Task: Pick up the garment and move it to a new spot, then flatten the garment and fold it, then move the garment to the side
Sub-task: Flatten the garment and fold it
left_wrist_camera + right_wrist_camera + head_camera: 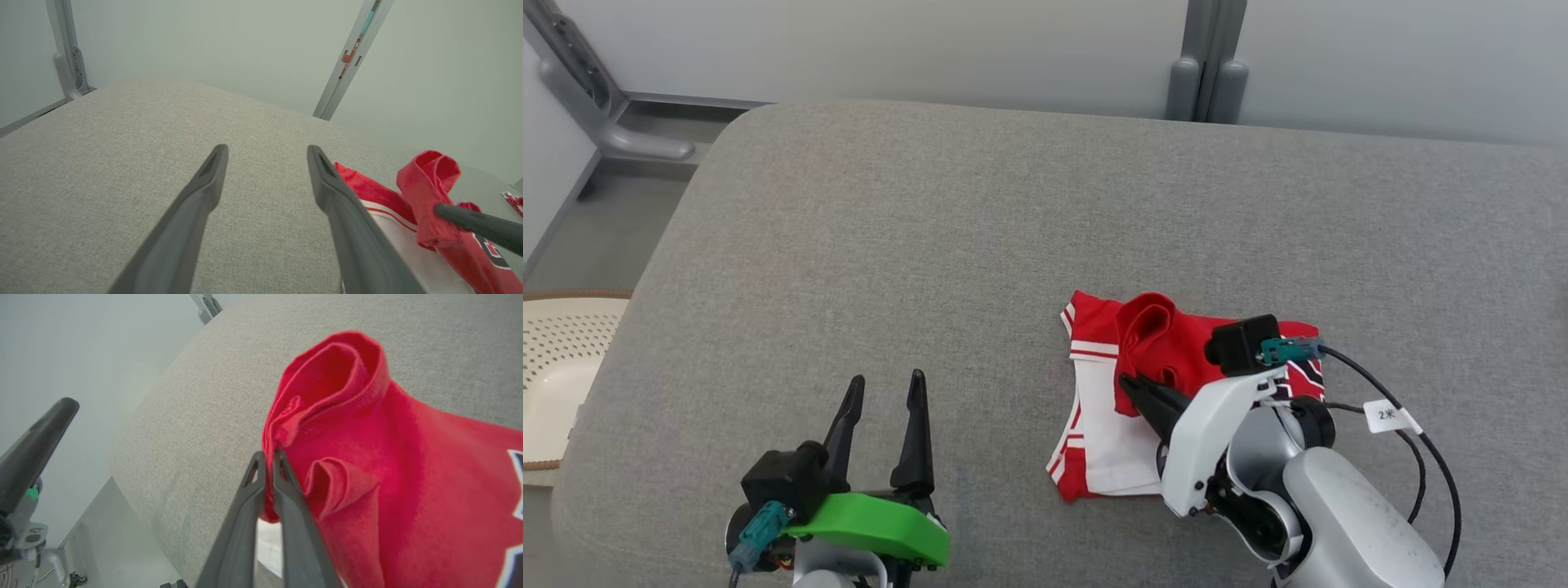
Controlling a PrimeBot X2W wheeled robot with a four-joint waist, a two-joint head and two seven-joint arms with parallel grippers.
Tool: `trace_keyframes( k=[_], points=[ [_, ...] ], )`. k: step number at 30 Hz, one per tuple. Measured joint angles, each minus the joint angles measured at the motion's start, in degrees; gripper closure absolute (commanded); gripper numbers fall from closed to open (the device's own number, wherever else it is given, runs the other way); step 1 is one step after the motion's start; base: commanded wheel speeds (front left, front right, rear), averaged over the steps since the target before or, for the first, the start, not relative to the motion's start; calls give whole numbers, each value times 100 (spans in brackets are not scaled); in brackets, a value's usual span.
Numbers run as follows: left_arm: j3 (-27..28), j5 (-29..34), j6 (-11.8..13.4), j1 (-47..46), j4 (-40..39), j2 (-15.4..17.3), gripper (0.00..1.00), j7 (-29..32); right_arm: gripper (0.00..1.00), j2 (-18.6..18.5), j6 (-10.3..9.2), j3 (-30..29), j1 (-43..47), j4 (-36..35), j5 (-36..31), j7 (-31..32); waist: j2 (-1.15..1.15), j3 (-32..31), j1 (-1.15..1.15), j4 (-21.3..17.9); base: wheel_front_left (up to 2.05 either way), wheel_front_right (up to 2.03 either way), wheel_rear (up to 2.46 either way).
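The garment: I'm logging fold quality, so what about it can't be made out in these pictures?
- Head view: the garment is hidden on its right side behind the right arm.
- Right wrist view: its dark lettering is cut off by the right edge.
- Left wrist view: its near part runs off the bottom edge, and a finger of the left pincer covers its left side.

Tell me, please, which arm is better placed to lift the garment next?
Right: the right gripper is shut on a fold of the garment; the left gripper hangs open, apart from it.
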Motion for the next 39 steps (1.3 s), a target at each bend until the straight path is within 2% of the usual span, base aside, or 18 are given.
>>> trace_keyframes(
  k=[5, 6, 7, 8, 14, 19, 28, 35, 39],
  points=[
    [53, 19, -46, -3, 33, -68, 0, 0, 100, 65, 0, 124, -192, 533, 82, -90, 0, 53, 0, 100, 0, 0, 0],
    [65, 32, -56, -4, 41, -76, 0, 0, 82, 75, 0, 146, -229, 614, 93, -116, 0, 61, 0, 107, 0, 0, 0],
    [79, 54, -66, -4, 49, -87, 0, -1, 73, 87, 0, 180, -272, 702, 120, -142, 0, 69, 0, 113, 0, 0, 0],
    [92, 57, -68, -5, 60, -100, 0, 0, 0, 103, 0, 208, -310, 778, 156, -189, 0, 73, 0, 115, 0, 0, 0],
    [98, 111, -121, -22, 118, -170, 0, -1, 0, 168, 0, 426, -489, 904, 415, -533, 0, 86, 0, 82, 0, 0, 0],
    [46, 164, -177, -27, 177, -203, 0, 0, 0, 164, 0, 350, -588, 827, 522, -966, 0, 60, 0, 20, 0, 0, 0],
    [-113, 300, -264, -202, 354, -268, 0, 0, 0, -303, 0, -603, -630, 810, -506, -2026, 0, -50, 0, -185, 0, 0, 0],
    [-144, 310, -268, -230, 465, -279, 0, -1, 0, -339, 0, -1127, -281, 602, -1046, -2213, 0, -165, 0, -409, 0, 0, 0],
    [-163, 310, -271, -230, 475, -280, 0, -1, 0, -338, 0, -956, -73, 536, -1209, -2097, 0, -203, 0, -492, 0, 0, 0]
  ],
)
